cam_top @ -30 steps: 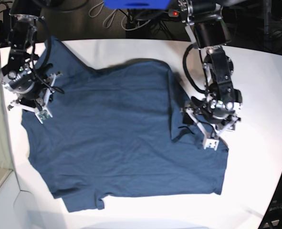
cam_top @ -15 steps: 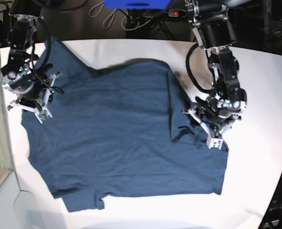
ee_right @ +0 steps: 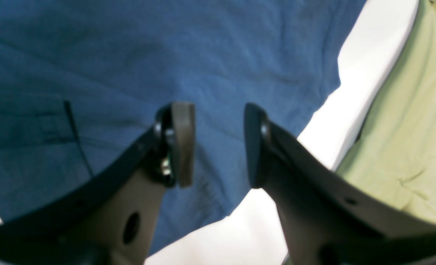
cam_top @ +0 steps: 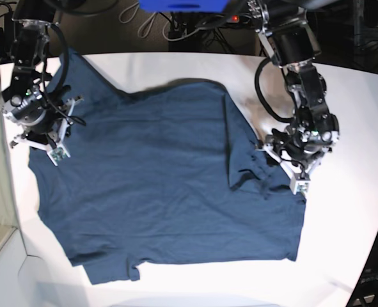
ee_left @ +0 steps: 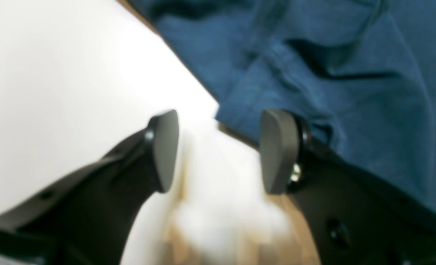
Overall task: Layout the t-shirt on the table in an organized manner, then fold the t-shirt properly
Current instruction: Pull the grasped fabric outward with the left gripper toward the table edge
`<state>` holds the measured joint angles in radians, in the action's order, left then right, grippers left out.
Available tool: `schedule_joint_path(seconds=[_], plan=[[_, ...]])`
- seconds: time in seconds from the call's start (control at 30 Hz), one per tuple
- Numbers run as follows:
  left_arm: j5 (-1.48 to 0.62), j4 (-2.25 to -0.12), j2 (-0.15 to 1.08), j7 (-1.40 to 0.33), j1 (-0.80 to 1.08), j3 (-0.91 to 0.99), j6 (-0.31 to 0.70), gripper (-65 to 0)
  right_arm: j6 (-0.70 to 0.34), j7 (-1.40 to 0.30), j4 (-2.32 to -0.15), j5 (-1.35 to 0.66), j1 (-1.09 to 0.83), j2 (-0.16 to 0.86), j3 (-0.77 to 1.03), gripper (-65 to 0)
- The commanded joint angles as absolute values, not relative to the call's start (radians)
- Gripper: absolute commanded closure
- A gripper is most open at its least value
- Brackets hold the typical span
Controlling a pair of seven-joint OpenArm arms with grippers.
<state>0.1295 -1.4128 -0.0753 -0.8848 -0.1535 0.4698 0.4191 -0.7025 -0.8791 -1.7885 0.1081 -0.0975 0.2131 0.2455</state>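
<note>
— Where's the shirt lying right now?

— The t-shirt is spread across most of the white counter, mostly flat. One sleeve reaches toward the far corner on the base view's left, and there's a rumpled fold along the edge on that view's right, near the middle of that side.

— And the two hands?

— The left hand hovers above that rumpled edge. Close up, its pads stand apart with bare counter between them; one pad is right above the cloth's edge, the other is over white surface. Nothing is pinched between them.

— The other one?

— The right hand hangs over the shirt's opposite side, near the sleeve. From its own camera the fingers are parted, with blue cloth showing in the gap below. I can't tell whether the tips touch the fabric, but no fold is caught between them.

— Anything beyond the counter?

— A pale green surface shows past the counter's edge in the right wrist view
</note>
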Motion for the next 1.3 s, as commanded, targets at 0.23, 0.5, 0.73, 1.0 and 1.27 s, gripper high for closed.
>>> schedule_joint_path(seconds=[0.23, 0.5, 0.73, 1.0, 1.27], plan=[[0.122, -1.362, -0.079, -0.825, -0.203, 0.467, 0.420, -33.9, -0.698, -0.866, -1.804, 0.105, -0.087, 0.225, 0.248, -23.5], [0.120, -1.362, -0.079, -0.816, -0.200, 0.467, 0.426, -11.7, -0.698, -0.866, -1.804, 0.105, -0.085, 0.226, 0.248, -23.5], [0.114, -1.438, -0.084, -0.823, -0.165, 0.472, 0.427, -0.2, -0.698, -0.866, -1.804, 0.105, -0.084, 0.226, 0.248, -23.5], [-0.073, -1.788, -0.059, -0.974, 0.001, 0.475, 0.427, -0.3, -0.698, -0.866, -1.804, 0.105, -0.084, 0.225, 0.248, -23.5], [-0.211, -1.998, -0.044, -1.027, 0.282, 0.599, 0.427, -0.3, -0.698, -0.866, -1.804, 0.105, -0.088, 0.219, 0.248, -23.5]])
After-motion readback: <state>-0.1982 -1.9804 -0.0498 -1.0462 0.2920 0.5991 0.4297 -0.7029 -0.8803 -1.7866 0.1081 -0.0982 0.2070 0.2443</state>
